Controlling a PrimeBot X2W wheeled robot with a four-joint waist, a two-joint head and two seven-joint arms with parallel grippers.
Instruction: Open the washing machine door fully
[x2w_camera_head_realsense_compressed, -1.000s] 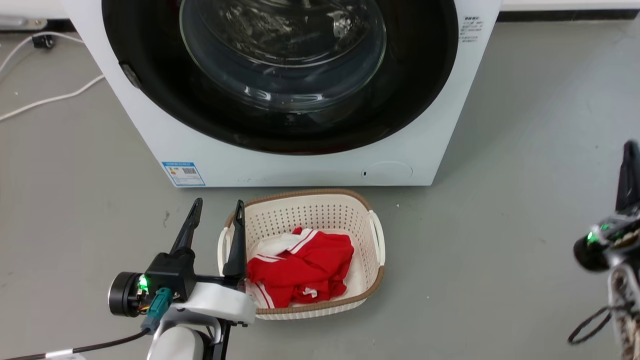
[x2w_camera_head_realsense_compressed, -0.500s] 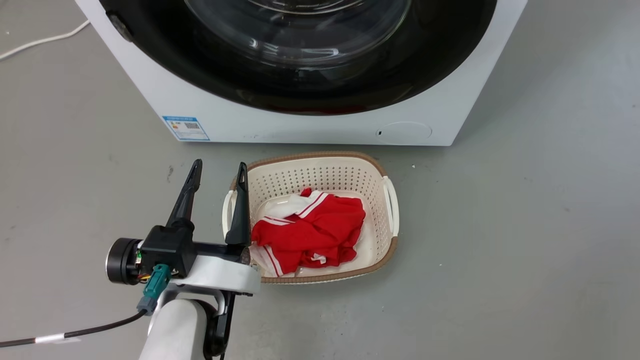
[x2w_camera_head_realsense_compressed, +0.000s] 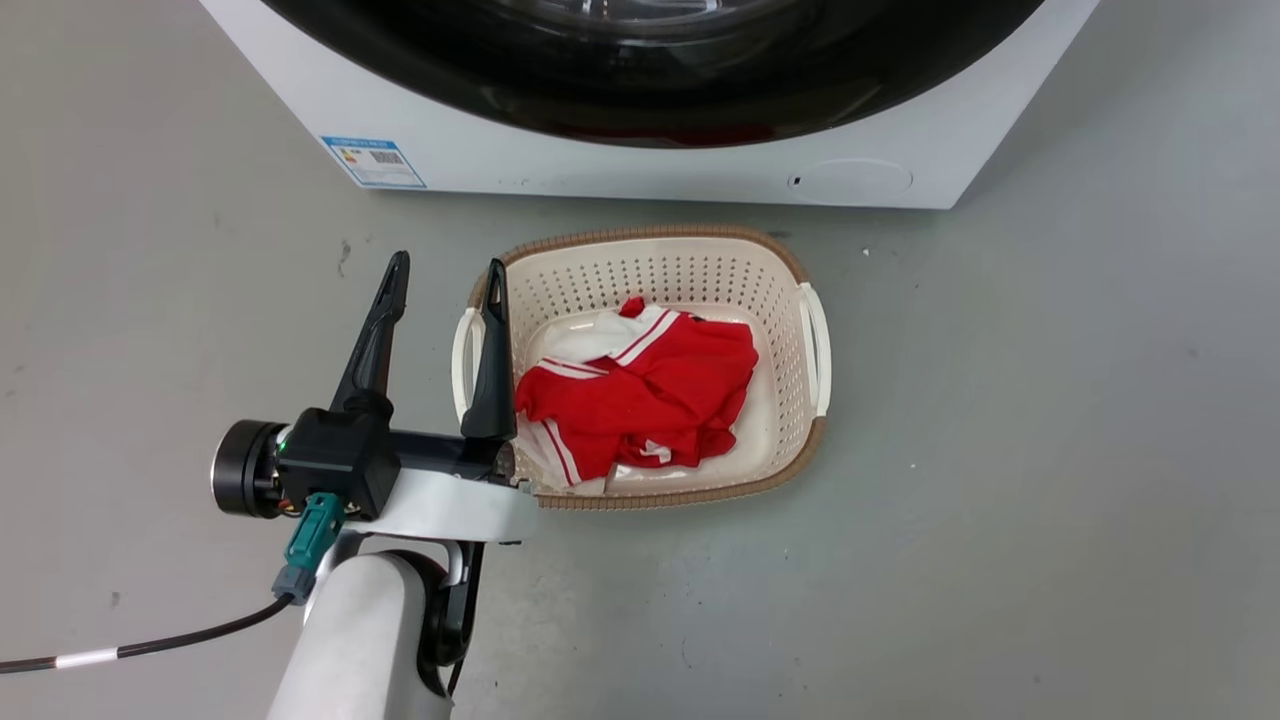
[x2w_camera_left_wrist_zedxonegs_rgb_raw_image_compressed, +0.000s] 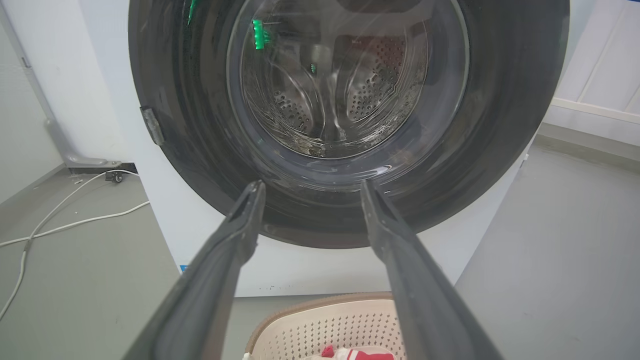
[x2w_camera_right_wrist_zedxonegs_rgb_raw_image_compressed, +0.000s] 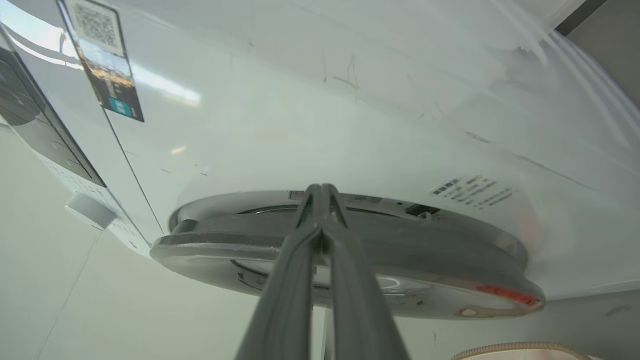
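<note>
The washing machine (x2w_camera_head_realsense_compressed: 650, 180) is a white front-loader standing at the top of the head view. Its door (x2w_camera_head_realsense_compressed: 650, 100) shows as a glossy black arc. The washing machine door (x2w_camera_left_wrist_zedxonegs_rgb_raw_image_compressed: 200, 150) stands slightly ajar from the white front, with the steel drum visible through its glass in the left wrist view. My left gripper (x2w_camera_head_realsense_compressed: 447, 262) hovers open over the floor beside the basket, and its fingers (x2w_camera_left_wrist_zedxonegs_rgb_raw_image_compressed: 311, 184) point at the door's lower part. In the right wrist view my right gripper (x2w_camera_right_wrist_zedxonegs_rgb_raw_image_compressed: 322, 189) is shut and empty. Its tips are at the door's rim (x2w_camera_right_wrist_zedxonegs_rgb_raw_image_compressed: 400, 250), seen edge-on.
A cream perforated basket (x2w_camera_head_realsense_compressed: 790, 270) holding a red and white garment (x2w_camera_head_realsense_compressed: 650, 400) sits on the grey floor just in front of the machine. White cables (x2w_camera_left_wrist_zedxonegs_rgb_raw_image_compressed: 65, 225) trail on the floor left of the machine. A blue label (x2w_camera_head_realsense_compressed: 372, 160) marks its lower front.
The head camera has tipped down, so the machine and basket sit higher in the picture. The right gripper, at the right edge one second ago, has left that view. The left gripper stays open.
</note>
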